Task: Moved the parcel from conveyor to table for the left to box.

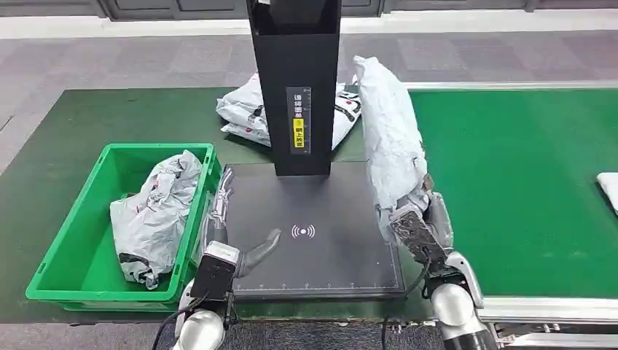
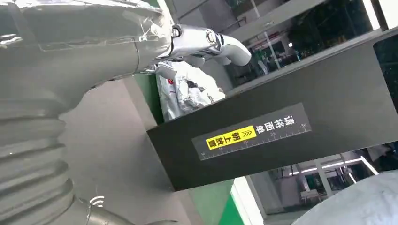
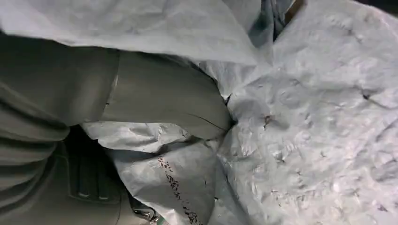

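**Right hand holds parcel upright at the scanner plate's edge**

The right hand grips the lower end of a grey parcel, which stands nearly upright above the hand, at the seam between the black scanner plate and the green conveyor. In the right wrist view the thumb presses into the crumpled wrapping, the parcel bunched around it.

The left hand lies released on the plate, fingers spread and holding nothing, its thumb pointing toward the wireless mark. Just beside this hand, on its outer side, sits a green box with another grey bag inside. Beyond both hands rises the black scanner post, with more bags lying behind it on the green surface.
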`<move>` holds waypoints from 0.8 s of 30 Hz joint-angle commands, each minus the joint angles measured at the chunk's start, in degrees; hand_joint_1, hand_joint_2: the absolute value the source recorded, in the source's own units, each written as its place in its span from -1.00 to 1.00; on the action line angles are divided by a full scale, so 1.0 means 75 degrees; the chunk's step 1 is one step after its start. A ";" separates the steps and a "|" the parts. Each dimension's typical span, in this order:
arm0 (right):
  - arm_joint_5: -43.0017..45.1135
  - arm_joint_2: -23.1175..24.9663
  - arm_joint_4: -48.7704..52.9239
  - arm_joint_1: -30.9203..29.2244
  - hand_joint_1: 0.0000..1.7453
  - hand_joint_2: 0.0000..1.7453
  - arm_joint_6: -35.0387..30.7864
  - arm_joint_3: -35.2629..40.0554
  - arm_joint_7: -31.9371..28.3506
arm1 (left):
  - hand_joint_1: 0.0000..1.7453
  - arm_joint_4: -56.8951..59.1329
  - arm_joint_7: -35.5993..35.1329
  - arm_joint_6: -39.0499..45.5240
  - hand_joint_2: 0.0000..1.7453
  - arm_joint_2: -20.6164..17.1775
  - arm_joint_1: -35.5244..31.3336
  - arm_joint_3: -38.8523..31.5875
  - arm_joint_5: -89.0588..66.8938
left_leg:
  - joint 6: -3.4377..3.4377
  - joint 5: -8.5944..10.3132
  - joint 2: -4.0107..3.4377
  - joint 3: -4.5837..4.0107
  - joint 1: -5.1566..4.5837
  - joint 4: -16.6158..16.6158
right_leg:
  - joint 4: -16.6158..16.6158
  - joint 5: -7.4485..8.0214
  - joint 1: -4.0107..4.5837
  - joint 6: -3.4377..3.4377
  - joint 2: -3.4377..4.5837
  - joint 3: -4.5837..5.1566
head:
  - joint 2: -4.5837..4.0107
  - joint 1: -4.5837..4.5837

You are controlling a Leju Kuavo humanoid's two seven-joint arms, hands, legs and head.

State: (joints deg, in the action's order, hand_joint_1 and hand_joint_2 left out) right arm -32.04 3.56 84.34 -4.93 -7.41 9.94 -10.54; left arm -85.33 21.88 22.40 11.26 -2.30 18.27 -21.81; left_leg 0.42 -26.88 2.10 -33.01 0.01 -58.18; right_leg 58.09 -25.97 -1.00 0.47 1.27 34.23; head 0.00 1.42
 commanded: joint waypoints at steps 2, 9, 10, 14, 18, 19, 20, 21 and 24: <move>0.0009 0.0059 -0.0673 -0.0017 1.00 1.00 0.0048 0.1382 0.0113 | -1.00 0.0338 -0.0030 0.0102 1.00 -0.0129 -0.0277 -0.0068 0.0054 | 0.0005 0.0001 -0.0031 0.0015 0.0005 0.0011 | -0.0014 0.0010 0.0009 -0.0005 0.0002 -0.0012 | 0.0000 0.0000; -0.0002 0.0146 -0.0982 -0.0192 -1.00 1.00 0.0184 0.1614 0.0306 | -1.00 0.0323 -0.0108 0.0060 1.00 -0.0130 -0.0353 -0.0018 0.0082 | 0.0004 0.0002 -0.0028 0.0012 0.0005 0.0006 | -0.0009 0.0011 0.0008 -0.0005 0.0005 -0.0006 | 0.0000 0.0000; -0.0005 0.0139 -0.0984 -0.0124 -1.00 1.00 0.0182 0.1638 0.0286 | -1.00 0.0324 -0.0107 0.0062 1.00 -0.0145 -0.0331 -0.0019 0.0082 | 0.0006 0.0002 -0.0040 0.0018 0.0010 0.0011 | -0.0019 0.0015 0.0015 -0.0007 0.0006 -0.0013 | -0.0003 0.0000; -0.0069 0.0123 -0.0749 0.0035 -1.00 1.00 0.0221 0.1648 0.0418 | -1.00 0.0174 -0.0166 0.0090 1.00 -0.0169 -0.0200 -0.0056 0.0093 | 0.0011 0.0006 -0.0029 0.0018 0.0008 0.0013 | -0.0018 0.0011 0.0012 -0.0007 0.0000 -0.0014 | 0.0000 0.0000; -0.0083 0.0134 -0.0727 0.0043 -1.00 1.00 0.0237 0.1622 0.0450 | -1.00 0.0157 -0.0206 0.0057 1.00 -0.0139 -0.0189 -0.0075 0.0069 | 0.0010 0.0006 -0.0031 0.0016 0.0006 0.0012 | -0.0016 0.0011 0.0010 -0.0006 0.0002 -0.0012 | 0.0000 0.0000; -0.0083 0.0134 -0.0727 0.0043 -1.00 1.00 0.0237 0.1622 0.0450 | -1.00 0.0157 -0.0206 0.0057 1.00 -0.0139 -0.0189 -0.0075 0.0069 | 0.0010 0.0006 -0.0025 0.0011 0.0005 0.0007 | -0.0011 0.0011 0.0008 -0.0005 0.0003 -0.0006 | 0.0000 0.0000; -0.0087 0.0133 -0.0728 0.0034 -1.00 1.00 0.0244 0.1610 0.0460 | -1.00 0.0167 -0.0219 0.0042 1.00 -0.0122 -0.0199 -0.0060 0.0058 | 0.0011 0.0007 -0.0037 0.0018 0.0008 0.0014 | -0.0019 0.0014 0.0012 -0.0008 0.0002 -0.0013 | -0.0003 0.0000; -0.0088 0.0141 -0.0713 0.0051 -1.00 1.00 0.0249 0.1587 0.0470 | -1.00 0.0175 -0.0240 0.0023 1.00 -0.0109 -0.0208 -0.0065 0.0033 | 0.0011 0.0006 -0.0026 0.0012 0.0007 0.0008 | -0.0013 0.0011 0.0011 -0.0006 0.0000 -0.0009 | 0.0000 0.0000; -0.0102 0.0136 -0.0675 0.0087 -1.00 1.00 0.0268 0.1567 0.0496 | -1.00 0.0183 -0.0264 0.0001 1.00 -0.0086 -0.0225 -0.0063 -0.0003 | 0.0010 0.0006 -0.0024 0.0012 0.0006 0.0008 | -0.0012 0.0010 0.0009 -0.0006 -0.0002 -0.0009 | -0.0003 0.0000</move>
State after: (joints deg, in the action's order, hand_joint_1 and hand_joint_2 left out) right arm -32.79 5.07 82.18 -3.32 -5.81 19.74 -7.52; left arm -85.64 20.59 22.88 11.23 -3.04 18.27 -21.33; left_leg 0.48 -26.83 2.08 -33.01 0.02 -58.18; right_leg 58.09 -25.92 -0.99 0.47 1.28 34.26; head -0.02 1.42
